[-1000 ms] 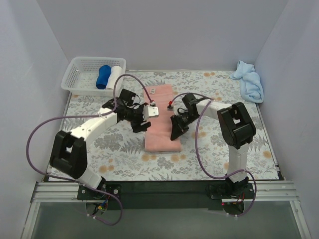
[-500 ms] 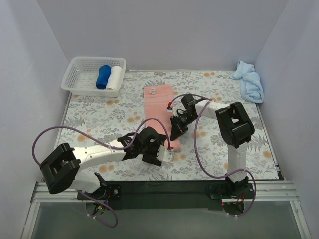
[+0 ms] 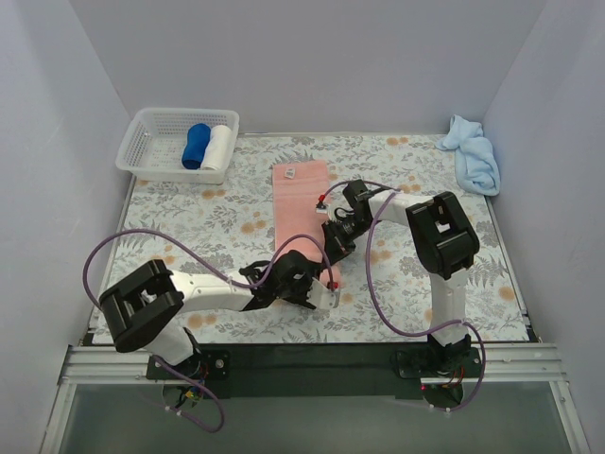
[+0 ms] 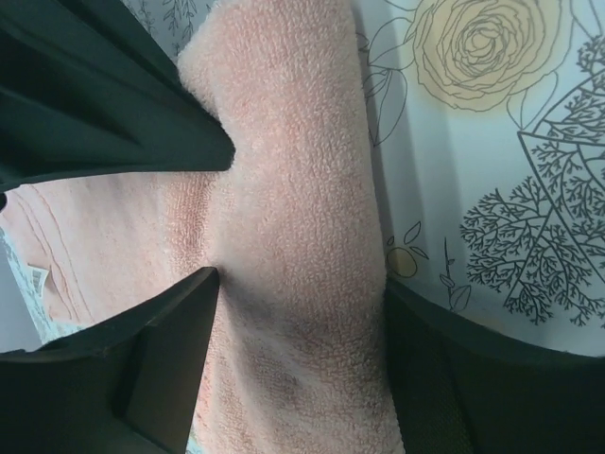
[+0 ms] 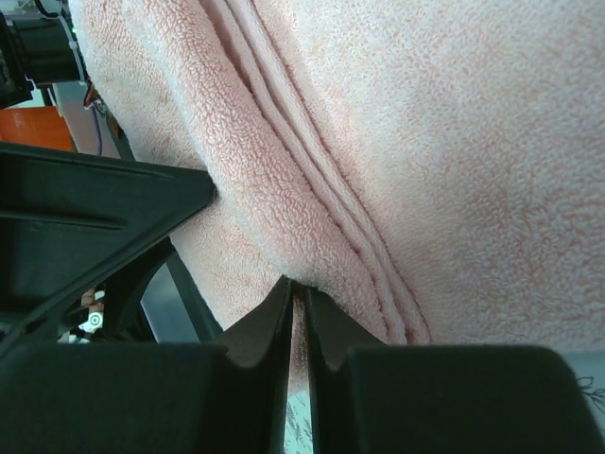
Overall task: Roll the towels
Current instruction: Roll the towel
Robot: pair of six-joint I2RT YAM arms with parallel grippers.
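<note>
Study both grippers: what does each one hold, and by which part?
The left gripper holds nothing yet, open around the pink towel's bunched near end; the right gripper holds the towel by its right-hand long edge.

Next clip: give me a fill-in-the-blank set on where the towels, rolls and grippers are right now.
1. The basket holds ____ rolls: a dark blue roll and a white roll.
2. The light blue towel lies bunched in the back ____ corner of the table.
3. The right gripper is at the side edge of the pink towel; the ____ gripper is at its near end.
Missing words: two; right; left (the left gripper).
</note>
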